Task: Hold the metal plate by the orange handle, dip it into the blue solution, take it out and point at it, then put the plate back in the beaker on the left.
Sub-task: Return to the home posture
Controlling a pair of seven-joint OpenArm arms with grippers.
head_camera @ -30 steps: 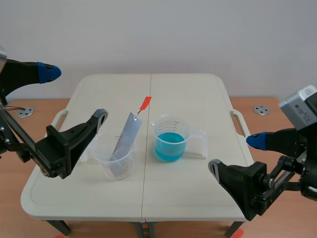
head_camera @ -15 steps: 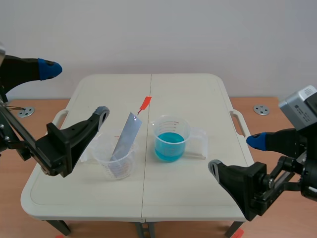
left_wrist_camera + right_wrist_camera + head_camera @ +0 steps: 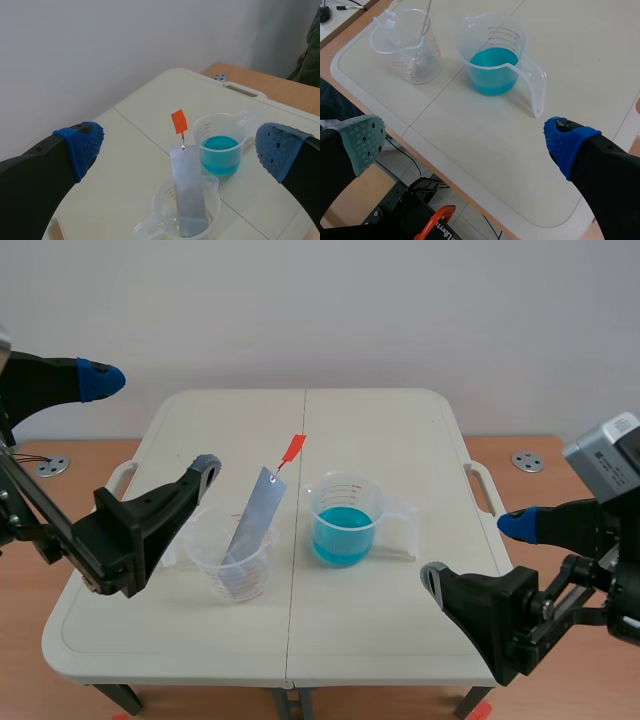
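The left gripper [image 3: 152, 426] hangs with its fingers spread wide and nothing between them, on the side of the clear beaker [image 3: 205, 550] that faces away from the blue solution [image 3: 342, 530]. The metal plate [image 3: 252, 525] stands in that beaker, its foot on the bottom. Its long axis slants up out of the rim, away from me and toward the solution's side. The orange handle [image 3: 292, 449] tops the plate on a thin wire, above and beyond the beaker's far rim.

From my left wrist camera, the handle sits ahead of the gripper, roughly centred in the gap between the two fingers, with the beaker below it. I judge the left arm to be much the nearer one. It needs to go forward along that line and close across the small orange tab, not across the plate.

The measuring jug [image 3: 345, 485] holding the solution stands just beside the beaker on the desk [image 3: 380, 430], on the side toward which the plate leans.

The right gripper [image 3: 475, 552] is also spread apart and holding nothing. It waits well apart from the beaker, past the jug and nearer to me.
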